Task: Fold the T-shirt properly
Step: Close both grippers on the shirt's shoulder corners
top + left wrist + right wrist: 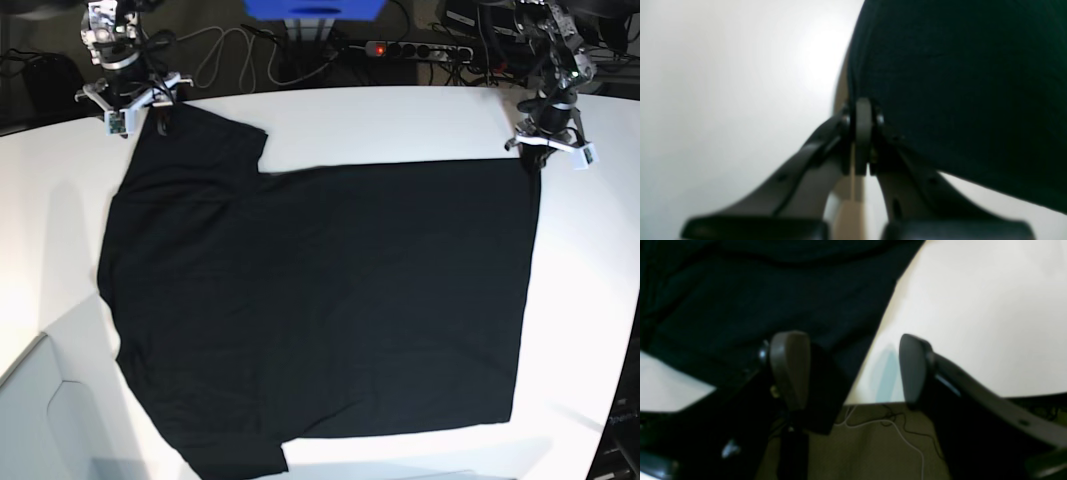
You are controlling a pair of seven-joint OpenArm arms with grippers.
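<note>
The black T-shirt (320, 300) lies spread flat over most of the white table (400, 125), plain side up, with no print showing. In the base view its nearest parts are the lower sleeve, at the front left edge of the table, and the long bottom side running toward the front right. The body stretches back across the tabletop to a straight hem edge on the right and the upper sleeve at the far left. A few shallow wrinkles cross the cloth near the collar area.

At the far right corner of the shirt, the left gripper (541, 152) stands over the hem corner. Its wrist view shows the left gripper (862, 133) with its jaws pressed together, clenched on the edge of the dark fabric (957, 93), which rises to the right of the fingers above the bright tabletop.

At the far left, the right gripper (150, 112) sits at the tip of the upper sleeve by the table's back edge. In its wrist view the right gripper (853, 370) has its jaws spread wide, grasping nothing; one finger (790, 363) is over the cloth, the other over bare table.

Beyond the table, cables (225, 55) and a power strip (410, 48) lie on the floor.
</note>
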